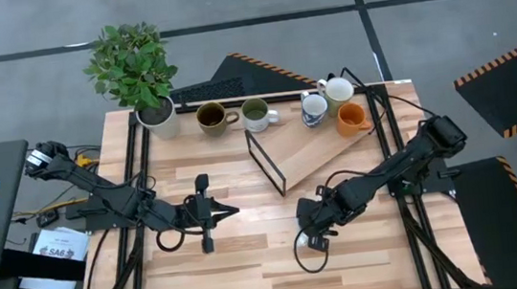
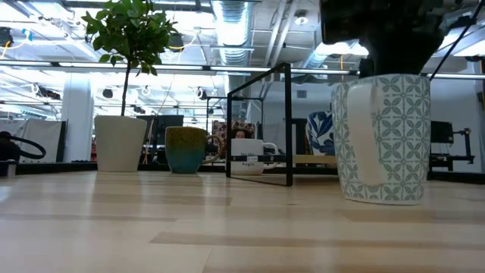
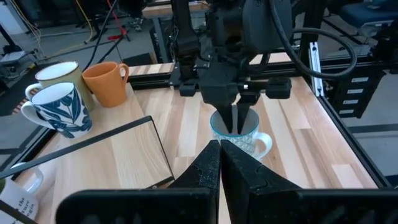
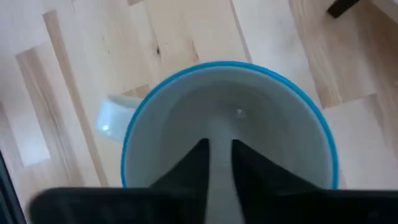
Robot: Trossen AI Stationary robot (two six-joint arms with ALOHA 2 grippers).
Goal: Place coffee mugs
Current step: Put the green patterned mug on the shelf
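Note:
A white mug with a blue-green lattice pattern and a blue rim [image 2: 383, 136] stands upright on its base on the table, toward the near right [image 1: 313, 242]. My right gripper [image 4: 218, 149] points down over it. Both fingers, a narrow gap between them, are inside its hollow and clear of the wall, as the left wrist view [image 3: 239, 121] also shows. My left gripper [image 3: 219, 163] is shut and empty, level above the table's middle [image 1: 232, 210], pointing at that mug. Five other mugs stand along the far edge: brown [image 1: 210, 118], pale with green inside [image 1: 256, 114], blue-leaf patterned [image 1: 314, 109], cream [image 1: 337, 89], orange [image 1: 352, 117].
A white pot with a green plant [image 1: 151, 84] stands at the far left corner. A black wire frame [image 1: 265, 160] stands upright mid-table beside a slanted wooden board [image 1: 322, 152]. Bare table shows along the near edge [image 1: 253, 280].

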